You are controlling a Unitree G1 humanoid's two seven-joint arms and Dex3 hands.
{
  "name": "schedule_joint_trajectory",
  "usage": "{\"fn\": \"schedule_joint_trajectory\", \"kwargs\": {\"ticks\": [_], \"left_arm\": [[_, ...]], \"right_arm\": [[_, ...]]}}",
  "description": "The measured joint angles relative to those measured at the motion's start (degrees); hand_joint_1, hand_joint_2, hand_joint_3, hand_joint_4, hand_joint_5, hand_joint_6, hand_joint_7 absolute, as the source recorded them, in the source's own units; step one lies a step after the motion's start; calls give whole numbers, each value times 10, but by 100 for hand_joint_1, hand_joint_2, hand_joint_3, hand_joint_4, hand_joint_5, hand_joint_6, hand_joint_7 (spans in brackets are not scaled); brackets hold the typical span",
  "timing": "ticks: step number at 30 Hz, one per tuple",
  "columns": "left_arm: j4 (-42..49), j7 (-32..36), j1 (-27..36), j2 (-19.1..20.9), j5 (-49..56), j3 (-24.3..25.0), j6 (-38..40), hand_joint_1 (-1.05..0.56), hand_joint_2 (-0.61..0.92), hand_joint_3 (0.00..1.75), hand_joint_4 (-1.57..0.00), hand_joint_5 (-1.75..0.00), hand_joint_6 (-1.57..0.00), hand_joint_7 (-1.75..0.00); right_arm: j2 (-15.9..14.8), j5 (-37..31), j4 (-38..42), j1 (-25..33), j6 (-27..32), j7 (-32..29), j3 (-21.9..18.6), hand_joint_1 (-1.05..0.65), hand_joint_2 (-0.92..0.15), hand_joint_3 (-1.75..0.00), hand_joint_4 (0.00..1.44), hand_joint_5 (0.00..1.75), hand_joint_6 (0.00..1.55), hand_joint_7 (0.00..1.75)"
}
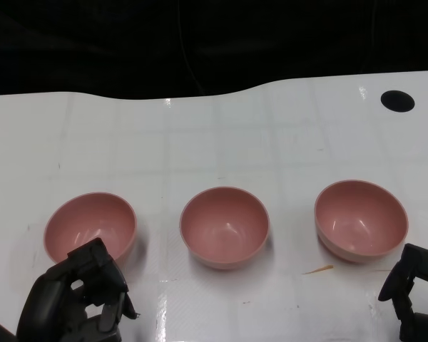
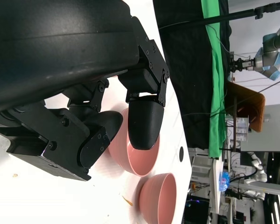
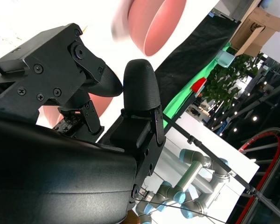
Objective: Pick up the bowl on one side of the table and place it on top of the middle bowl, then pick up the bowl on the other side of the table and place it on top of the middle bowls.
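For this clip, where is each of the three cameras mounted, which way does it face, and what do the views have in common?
Head view: high on the robot, looking down at the white table with three pink round bowls in a row; left hand and right hand at the lower corners.
Left wrist view: behind the left hand, facing across the table, turned sideways; two bowls show.
Right wrist view: behind the right hand, looking past its fingers toward the room.
Shared: the middle pink bowl appears in the head and left wrist views.

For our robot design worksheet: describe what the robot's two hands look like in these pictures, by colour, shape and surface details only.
Both the left hand and the right hand are matt black. Each has a rounded shell, blocky segments fastened with small screws, and fingers ending in textured rounded tips.
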Motion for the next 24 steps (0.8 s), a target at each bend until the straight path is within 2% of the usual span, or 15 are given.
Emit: {"fn": "schedule_joint_trajectory", "kwargs": {"ticks": [24], "left_arm": [[6,-3,-5,0,0,1,-7,-2,51,132,-77,-175,-72,-163]], "right_arm": [[0,-6,6,0,-3,-9,0,-6,-45,-133,88,166,84,144]]}}
